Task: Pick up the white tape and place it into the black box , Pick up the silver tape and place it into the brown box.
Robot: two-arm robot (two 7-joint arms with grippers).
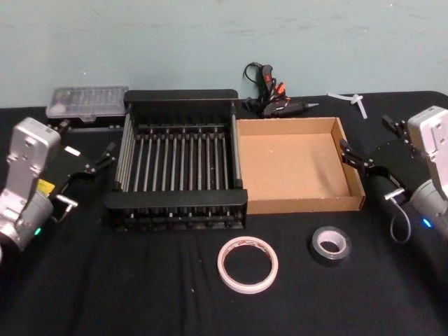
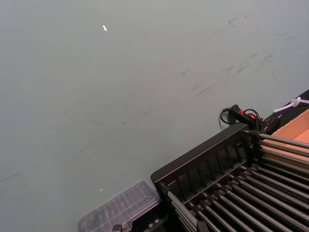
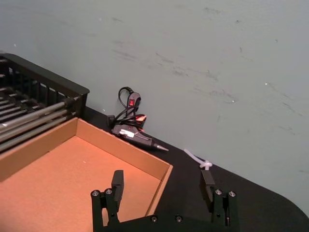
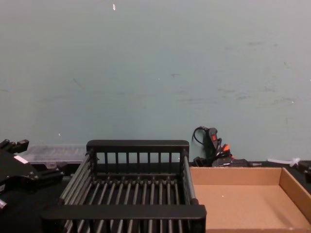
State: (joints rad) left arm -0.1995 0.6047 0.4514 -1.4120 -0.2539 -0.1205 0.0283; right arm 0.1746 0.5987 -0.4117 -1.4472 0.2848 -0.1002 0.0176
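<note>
White tape: the flat white ring of tape with red printed marks [image 1: 248, 264] is lying flat on the black-covered worktop [image 1: 140, 287], in front of the two boxes, near the seam between them
Silver tape: the small thick grey-silver roll with a pale core [image 1: 330, 245] is sitting to the right of the white ring, apart from it, just in front of the cardboard tray's front right corner
Black box: the black slatted crate with barred floor [image 1: 178, 203] is standing mid-worktop with nothing in it
Brown box: the shallow brown cardboard tray [image 1: 297, 204] is sitting against the crate's right side, nothing inside
Left gripper: the left gripper [image 1: 100, 160] is hovering beside the crate's left wall, touching nothing; its jaws are standing wide open
Right gripper: the right gripper [image 3: 163, 186] is hanging over the tray's right edge, jaws spread wide and holding nothing
Behind: a clear plastic parts case [image 1: 87, 102] and a black glue gun with its cord [image 1: 274, 98] are lying by the wall
</note>
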